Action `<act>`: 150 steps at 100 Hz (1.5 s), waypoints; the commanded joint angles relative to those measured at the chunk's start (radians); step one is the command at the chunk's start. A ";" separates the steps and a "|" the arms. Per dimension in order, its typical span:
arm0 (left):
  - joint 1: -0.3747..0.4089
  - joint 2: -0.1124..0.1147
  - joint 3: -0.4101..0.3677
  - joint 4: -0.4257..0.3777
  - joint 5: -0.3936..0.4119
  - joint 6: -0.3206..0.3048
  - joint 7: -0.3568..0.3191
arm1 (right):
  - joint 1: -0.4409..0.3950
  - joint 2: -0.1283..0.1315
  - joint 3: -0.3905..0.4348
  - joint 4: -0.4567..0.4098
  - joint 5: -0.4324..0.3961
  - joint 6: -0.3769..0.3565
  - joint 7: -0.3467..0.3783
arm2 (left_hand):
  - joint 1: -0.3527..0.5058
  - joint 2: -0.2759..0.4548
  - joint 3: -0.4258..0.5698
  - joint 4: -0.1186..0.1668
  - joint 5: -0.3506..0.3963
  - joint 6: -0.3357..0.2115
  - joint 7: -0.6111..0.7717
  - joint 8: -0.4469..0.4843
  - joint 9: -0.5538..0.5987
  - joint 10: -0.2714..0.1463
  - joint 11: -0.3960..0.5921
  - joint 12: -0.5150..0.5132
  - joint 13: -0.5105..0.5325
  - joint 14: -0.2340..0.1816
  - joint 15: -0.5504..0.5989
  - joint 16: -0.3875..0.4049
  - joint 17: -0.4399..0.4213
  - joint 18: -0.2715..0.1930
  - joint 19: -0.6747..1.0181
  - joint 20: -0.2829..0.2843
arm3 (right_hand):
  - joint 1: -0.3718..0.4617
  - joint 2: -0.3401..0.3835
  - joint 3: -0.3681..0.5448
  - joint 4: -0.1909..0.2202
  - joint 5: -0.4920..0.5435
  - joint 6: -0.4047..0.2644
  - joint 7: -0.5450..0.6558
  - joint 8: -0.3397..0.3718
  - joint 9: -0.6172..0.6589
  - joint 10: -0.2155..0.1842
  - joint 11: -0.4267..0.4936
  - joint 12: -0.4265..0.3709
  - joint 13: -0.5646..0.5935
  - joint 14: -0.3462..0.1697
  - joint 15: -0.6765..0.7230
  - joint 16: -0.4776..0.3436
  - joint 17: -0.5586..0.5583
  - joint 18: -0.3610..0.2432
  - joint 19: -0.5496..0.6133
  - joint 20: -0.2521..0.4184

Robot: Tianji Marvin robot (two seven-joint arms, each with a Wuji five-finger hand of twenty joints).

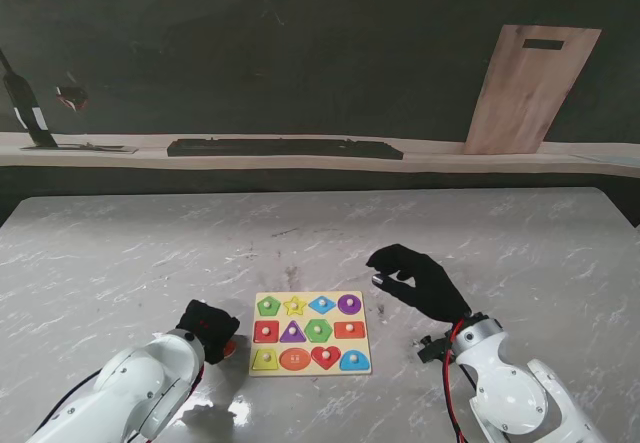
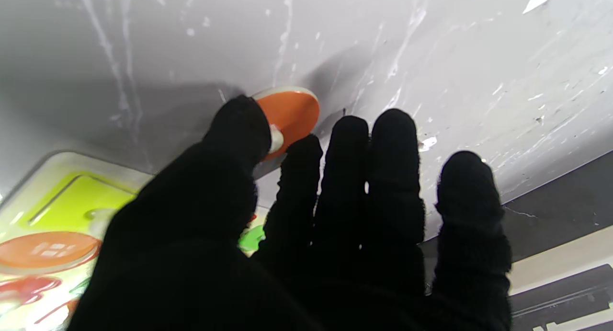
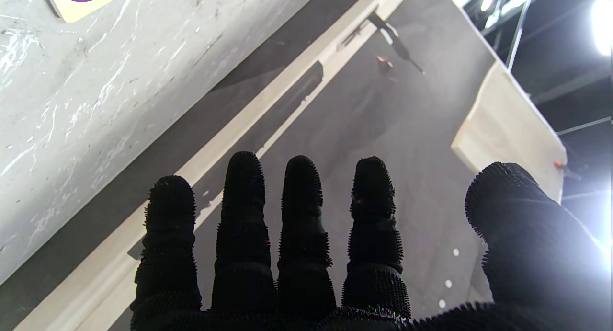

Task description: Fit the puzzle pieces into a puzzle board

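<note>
On the white marble table sits the puzzle board, close to me and about midway between the two arms, with twelve coloured shapes showing in its slots. Way back against the dark wall leans a pale wooden board, and a long black strip lies on the ledge behind the table.

Right hand in its black glove hangs just right of the puzzle board's far corner, fingers spread and grasping nothing. The wrist view shows them fanned out against the wall.

Left hand is down at the board's left edge. Its thumb and index finger are pinched on an orange round puzzle piece, just beside the board, over bare tabletop.
</note>
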 commanded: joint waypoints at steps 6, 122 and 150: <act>0.009 0.003 -0.001 0.007 -0.009 -0.001 -0.006 | -0.005 -0.002 -0.004 -0.003 -0.004 0.000 0.000 | 0.088 0.068 0.016 -0.010 0.083 -0.049 0.094 -0.010 0.034 0.040 -0.004 0.006 0.031 0.005 0.026 -0.018 0.000 -0.039 0.037 -0.011 | 0.004 0.019 -0.019 0.009 0.016 -0.018 0.020 0.011 0.015 -0.017 0.006 0.010 0.009 -0.020 0.015 0.006 -0.010 -0.014 0.015 0.010; -0.032 0.006 0.018 0.033 -0.090 0.005 -0.042 | 0.000 -0.002 -0.007 0.002 -0.003 0.006 0.002 | 0.114 0.125 0.096 0.018 0.082 -0.010 0.101 -0.010 0.009 0.080 0.027 0.051 0.009 0.023 0.066 0.027 -0.044 -0.010 0.025 0.015 | 0.004 0.019 -0.019 0.009 0.015 -0.018 0.020 0.011 0.014 -0.018 0.006 0.010 0.009 -0.020 0.016 0.006 -0.011 -0.014 0.014 0.010; -0.040 0.005 0.039 0.057 -0.094 0.028 0.004 | -0.001 -0.002 -0.006 0.002 -0.005 0.006 0.001 | 0.034 0.057 0.195 0.021 0.138 0.017 0.126 -0.023 0.080 0.079 0.081 0.048 0.087 0.006 0.112 0.022 0.029 -0.003 0.056 0.013 | 0.004 0.019 -0.019 0.009 0.018 -0.018 0.021 0.011 0.014 -0.018 0.006 0.010 0.008 -0.019 0.015 0.006 -0.010 -0.015 0.015 0.010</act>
